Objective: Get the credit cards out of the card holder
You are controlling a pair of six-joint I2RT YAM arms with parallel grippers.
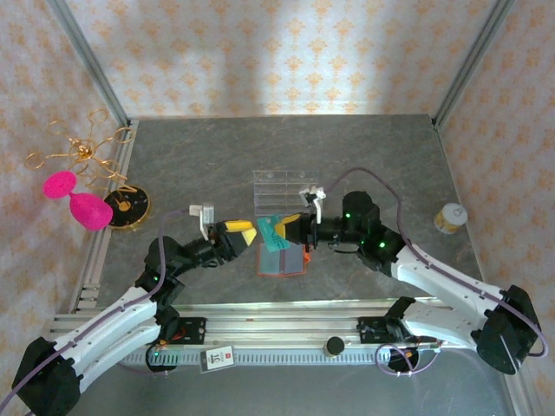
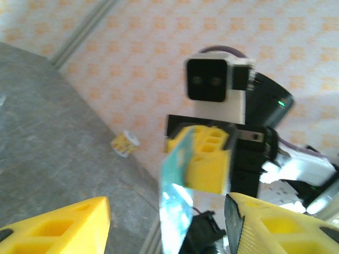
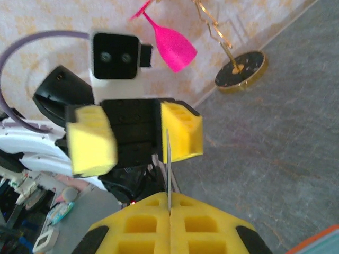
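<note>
Pinching teal card [image 1: 276, 236] in right pincer [image 1: 291, 227]

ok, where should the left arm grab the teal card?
The card by its free end, clear of the shut right jaws. Come from the left, open jaws straddling its flat faces: it's thin and held above the holder.

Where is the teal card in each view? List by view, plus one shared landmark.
Top external: teal card at table centre, by the orange holder.
Left wrist: card centre-frame, tilted.
Right wrist: card edge-on, a thin central line.
Landmark: the right end effector clamping it.
</note>
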